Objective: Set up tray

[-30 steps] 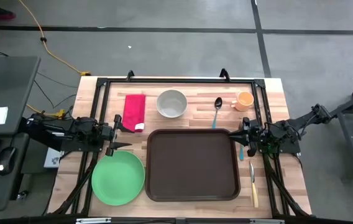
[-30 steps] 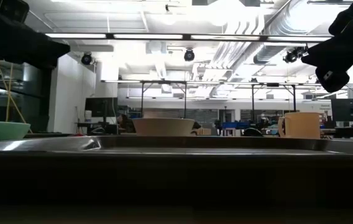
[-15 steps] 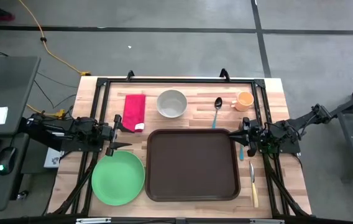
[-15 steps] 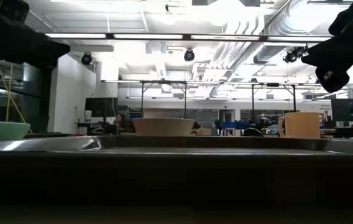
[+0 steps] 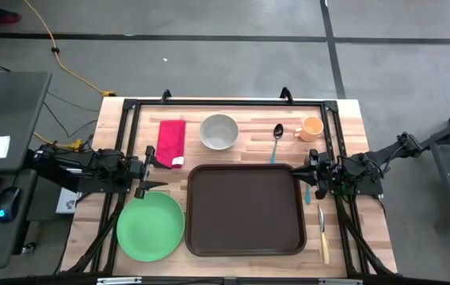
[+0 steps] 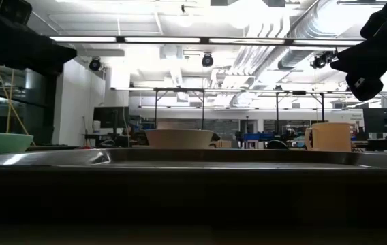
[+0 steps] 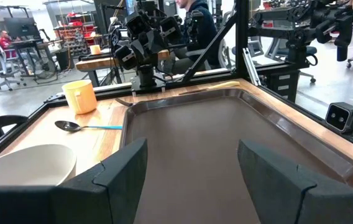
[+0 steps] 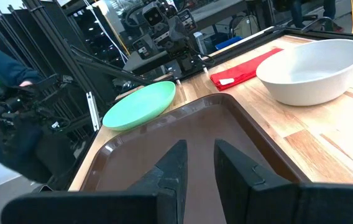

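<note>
The dark brown tray (image 5: pixel 246 210) lies flat at the table's middle, toward the near edge. To its left, the round green plate (image 5: pixel 150 226) rests on the wood. Along the far side sit a red napkin (image 5: pixel 171 142), a white bowl (image 5: pixel 219 131), a spoon (image 5: pixel 276 141) and an orange mug (image 5: pixel 311 128). My left gripper (image 5: pixel 147 168) hovers open by the tray's left far corner, its fingers wide apart in the left wrist view (image 7: pixel 192 149). At the tray's right far corner, my right gripper (image 5: pixel 308 170) hovers with a narrow gap between its fingers (image 8: pixel 200 149).
A knife with a pale handle (image 5: pixel 322 233) lies on the wood right of the tray, and a blue-handled utensil (image 5: pixel 306 192) lies partly under my right gripper. A black frame (image 5: pixel 225 103) borders the table. People and equipment show in the room beyond.
</note>
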`<state>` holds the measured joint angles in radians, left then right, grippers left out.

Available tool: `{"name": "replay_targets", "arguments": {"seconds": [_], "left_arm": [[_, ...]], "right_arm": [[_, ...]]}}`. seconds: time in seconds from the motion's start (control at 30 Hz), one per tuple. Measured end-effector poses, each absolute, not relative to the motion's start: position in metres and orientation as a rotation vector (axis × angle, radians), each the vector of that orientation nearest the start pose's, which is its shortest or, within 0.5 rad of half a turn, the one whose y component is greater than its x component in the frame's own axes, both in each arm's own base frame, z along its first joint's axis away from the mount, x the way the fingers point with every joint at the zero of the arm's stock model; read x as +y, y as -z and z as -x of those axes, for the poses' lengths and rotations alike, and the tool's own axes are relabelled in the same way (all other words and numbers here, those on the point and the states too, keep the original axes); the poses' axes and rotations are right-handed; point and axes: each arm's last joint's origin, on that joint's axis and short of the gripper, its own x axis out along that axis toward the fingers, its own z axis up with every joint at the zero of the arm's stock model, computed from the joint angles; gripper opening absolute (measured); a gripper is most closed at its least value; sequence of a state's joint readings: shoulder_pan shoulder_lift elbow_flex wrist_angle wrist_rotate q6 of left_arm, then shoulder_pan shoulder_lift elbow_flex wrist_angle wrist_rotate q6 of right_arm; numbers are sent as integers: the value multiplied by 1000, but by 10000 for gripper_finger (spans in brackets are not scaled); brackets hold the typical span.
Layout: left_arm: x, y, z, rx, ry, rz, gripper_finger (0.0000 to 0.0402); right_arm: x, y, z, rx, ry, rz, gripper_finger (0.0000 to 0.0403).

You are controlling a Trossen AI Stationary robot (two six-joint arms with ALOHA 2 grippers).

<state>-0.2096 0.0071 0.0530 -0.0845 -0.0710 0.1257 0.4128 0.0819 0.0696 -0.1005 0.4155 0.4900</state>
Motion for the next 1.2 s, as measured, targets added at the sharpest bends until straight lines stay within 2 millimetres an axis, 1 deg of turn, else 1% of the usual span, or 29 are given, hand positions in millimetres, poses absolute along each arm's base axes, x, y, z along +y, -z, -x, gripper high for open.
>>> {"name": "replay_targets", "arguments": {"seconds": [0.7, 0.77, 0.97, 1.1, 1.2], "left_arm": [[-18, -173, -93, 29, 140, -131, 282], [-17, -173, -93, 29, 115, -146, 282], [-13, -174, -93, 28, -16, -274, 282], [-12, -175, -93, 29, -51, -263, 282], [-12, -175, -93, 22, -57, -261, 282]], "right_arm": [[28, -171, -93, 101, 28, -444, 58], [28, -171, -93, 101, 28, -444, 58], [28, -171, -93, 101, 28, -443, 58], [28, -171, -93, 102, 29, -364, 58], [28, -172, -93, 94, 26, -343, 58]]}}
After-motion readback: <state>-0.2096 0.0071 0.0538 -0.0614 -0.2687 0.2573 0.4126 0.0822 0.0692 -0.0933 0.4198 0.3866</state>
